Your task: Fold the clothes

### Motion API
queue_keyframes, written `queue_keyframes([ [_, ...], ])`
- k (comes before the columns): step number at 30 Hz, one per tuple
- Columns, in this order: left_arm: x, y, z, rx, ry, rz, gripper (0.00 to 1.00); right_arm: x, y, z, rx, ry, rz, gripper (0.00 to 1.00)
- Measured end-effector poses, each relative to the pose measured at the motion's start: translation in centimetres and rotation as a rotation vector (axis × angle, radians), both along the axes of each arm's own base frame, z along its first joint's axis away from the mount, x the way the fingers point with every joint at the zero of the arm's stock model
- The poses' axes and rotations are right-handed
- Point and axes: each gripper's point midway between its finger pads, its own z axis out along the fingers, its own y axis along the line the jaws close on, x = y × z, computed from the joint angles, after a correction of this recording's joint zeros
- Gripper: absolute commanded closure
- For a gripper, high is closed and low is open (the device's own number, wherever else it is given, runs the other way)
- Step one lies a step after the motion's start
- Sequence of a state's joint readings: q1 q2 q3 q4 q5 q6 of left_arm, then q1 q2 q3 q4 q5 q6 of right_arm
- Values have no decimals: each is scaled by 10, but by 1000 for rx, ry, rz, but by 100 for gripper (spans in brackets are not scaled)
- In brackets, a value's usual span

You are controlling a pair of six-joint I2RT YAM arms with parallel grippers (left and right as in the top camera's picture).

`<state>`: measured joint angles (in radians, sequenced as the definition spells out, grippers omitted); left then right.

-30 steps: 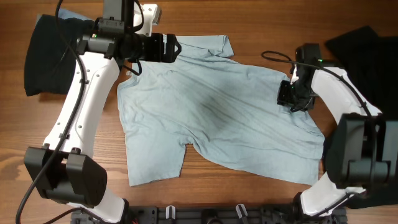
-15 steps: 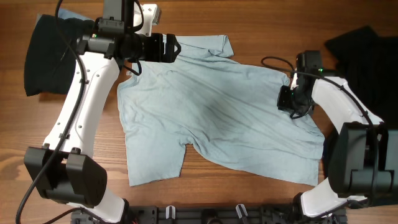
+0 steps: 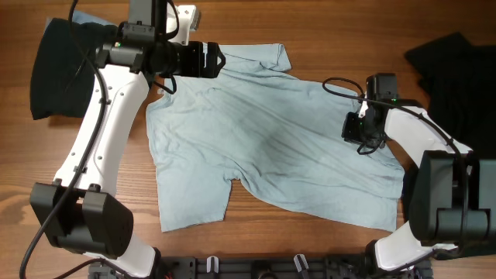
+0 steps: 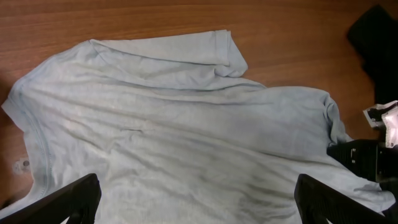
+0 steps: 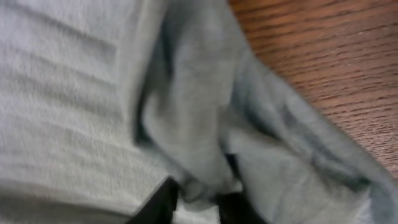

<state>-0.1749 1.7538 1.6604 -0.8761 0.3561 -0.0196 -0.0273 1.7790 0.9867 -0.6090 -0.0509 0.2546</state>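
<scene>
Right wrist view: the right gripper [image 5: 194,200] was still closing on a bunched fold of the pale-blue T-shirt [image 5: 74,93] at its hem beside the bare table [image 5: 323,56]. The bite looked likely to be shallow, so a fast pull could slip the thin fabric free or drag in creases. The left gripper [image 4: 199,202] hung spread wide above the shirt's upper part, holding nothing. Overhead, the shirt lay spread mid-table, with black garments [image 3: 58,74] at both ends limiting sideways room.
</scene>
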Motion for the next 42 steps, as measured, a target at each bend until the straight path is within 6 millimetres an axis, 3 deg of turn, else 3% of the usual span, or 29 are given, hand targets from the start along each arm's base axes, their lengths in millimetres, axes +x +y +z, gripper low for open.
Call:
queue_keyframes([
  [3, -1, 0, -1, 1, 4, 0, 0, 1, 0, 0, 0, -3, -7, 96],
  [7, -1, 0, -1, 2, 7, 0, 0, -7, -2, 4, -9, 47, -8, 96],
  [11, -1, 1, -1, 3, 6, 1, 0, -1, -16, 30, -91, 77, -18, 96],
  [16, 2, 0, 1, 1, -10, 2, 0, 64, -45, 103, -250, -128, -63, 96],
  [19, 4, 0, 3, 0, -21, 2, 0, 112, -58, 146, -308, -345, -66, 96],
  [23, 5, 0, 4, -2, -27, 2, 0, 152, -79, 182, -387, -549, -64, 96],
  [25, 6, 0, 4, -2, -28, 2, 0, 161, -94, 193, -428, -602, -80, 96],
  [29, 5, 0, 4, -2, -28, 2, 0, 158, -134, 191, -482, -590, -140, 95],
  [30, 6, 0, 4, -2, -28, 2, 0, 154, -146, 186, -490, -571, -162, 80],
  [31, 6, 0, 4, -2, -29, 2, 0, 150, -160, 180, -496, -550, -186, 52],
  [32, 6, -1, 4, -2, -31, 2, 0, 146, -171, 175, -499, -529, -204, 35],
  [35, 12, -1, 2, -4, -41, 2, 1, 131, -196, 162, -495, -471, -241, 26],
  [38, 21, -3, -11, -3, -35, 2, 5, 123, -202, 157, -481, -440, -245, 23],
  [40, 29, -6, -25, -1, -23, -1, 16, 119, -197, 151, -462, -412, -231, 22],
  [41, 34, -7, -34, 1, -18, -3, 37, 117, -193, 148, -449, -402, -222, 22],
  [42, 42, -11, -49, 6, -10, -10, 48, 115, -186, 144, -422, -385, -203, 22],
])
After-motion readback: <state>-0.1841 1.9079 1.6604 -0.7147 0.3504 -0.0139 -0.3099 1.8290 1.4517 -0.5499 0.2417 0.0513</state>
